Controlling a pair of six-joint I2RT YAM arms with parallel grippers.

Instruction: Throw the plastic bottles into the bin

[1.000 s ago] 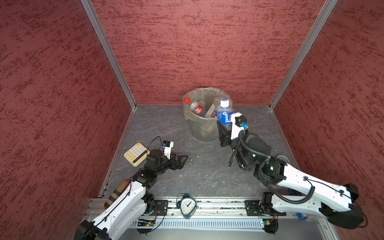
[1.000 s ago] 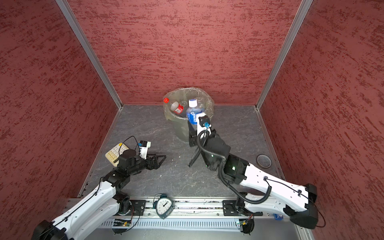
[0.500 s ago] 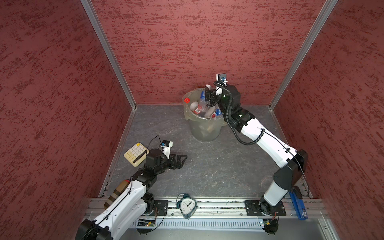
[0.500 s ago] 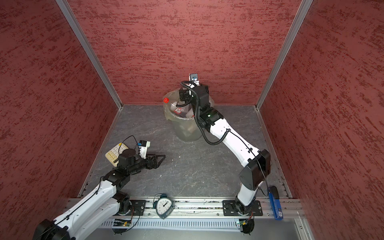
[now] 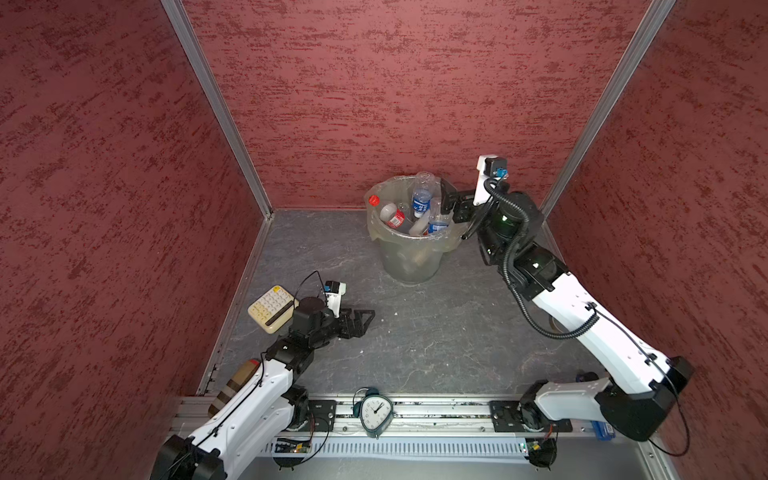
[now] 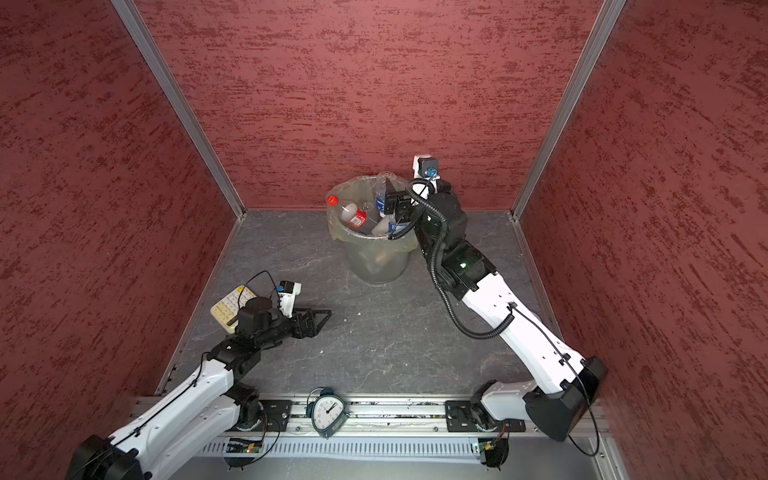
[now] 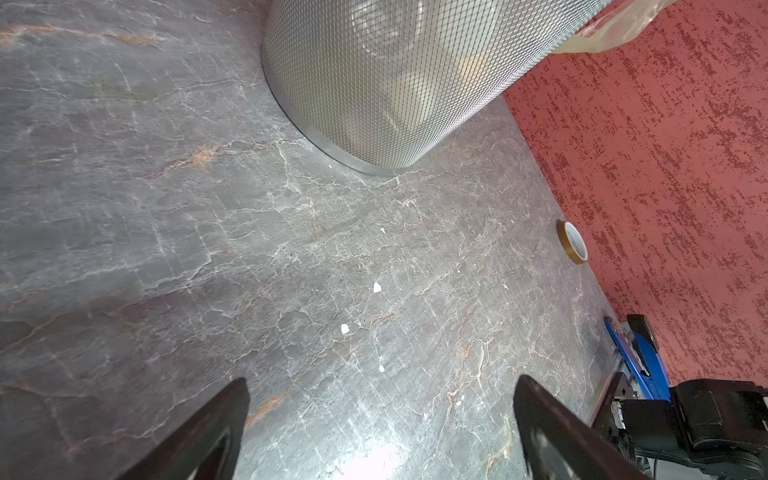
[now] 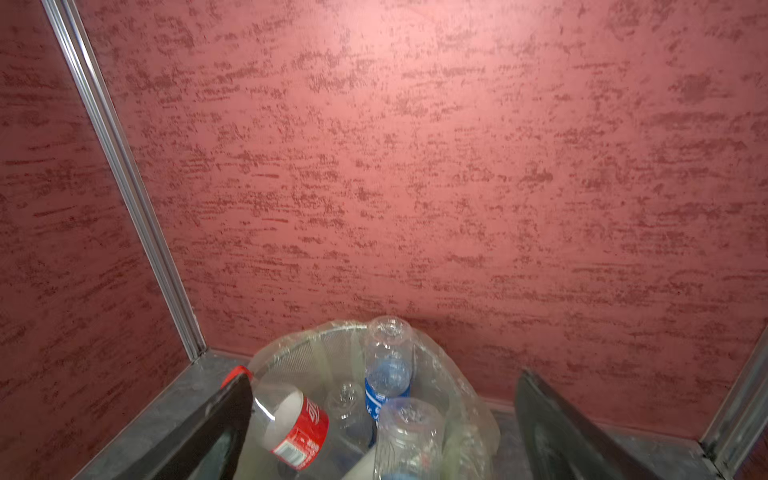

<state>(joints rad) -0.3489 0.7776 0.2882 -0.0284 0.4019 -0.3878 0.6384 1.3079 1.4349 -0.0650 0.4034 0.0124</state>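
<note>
Top views: right claw (image 5: 446,203) spread at bin (image 5: 411,262) rim, left claw (image 5: 367,320) spread near calculator (image 5: 272,308).

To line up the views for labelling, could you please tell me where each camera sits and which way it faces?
Top views: high above the front rail, looking down and back; both arms.
Left wrist: low over the table, facing the bin's base; open left gripper.
Right wrist: at the bin's rim, facing the back wall; open right gripper.
All four share the bin.
</note>
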